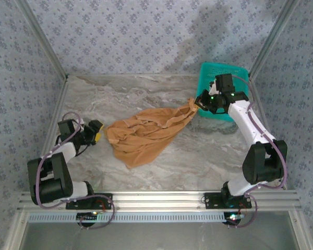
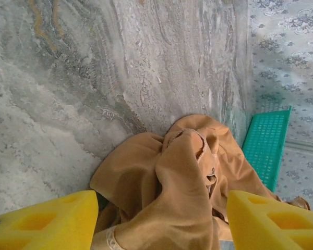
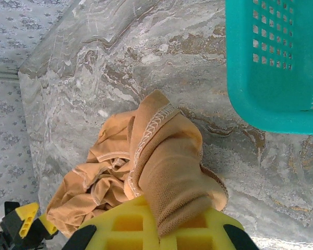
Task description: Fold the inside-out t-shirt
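t-shirt [image 1: 146, 134] is a crumpled heap mid-bench, not flat. One end is drawn out in a rope toward the far right, the other is bunched at the left. Raw seam stitching shows in the right wrist view, so I read it as inside out.

Right gripper [image 1: 198, 102] is clamped on the drawn-out end, with cloth wadded between its yellow pads, at the left edge of the teal basket [image 1: 227, 70]. Left gripper [image 1: 96, 131] sits just beside the bunched end with its jaws wide apart and nothing held; the heap lies ahead of the gap.

Step, my read: spreading the shirt out, no fold started. Next move calls for the left gripper to take a matching edge or corner so the two can pull the cloth taut and lay it flat on the bench [image 1: 198, 151].

Hard to tell:
- whether the clamped edge is a sleeve or the bottom hem
- where the neck and sleeves are in the heap
- no label visible
- the right fingertips, which are buried in cloth
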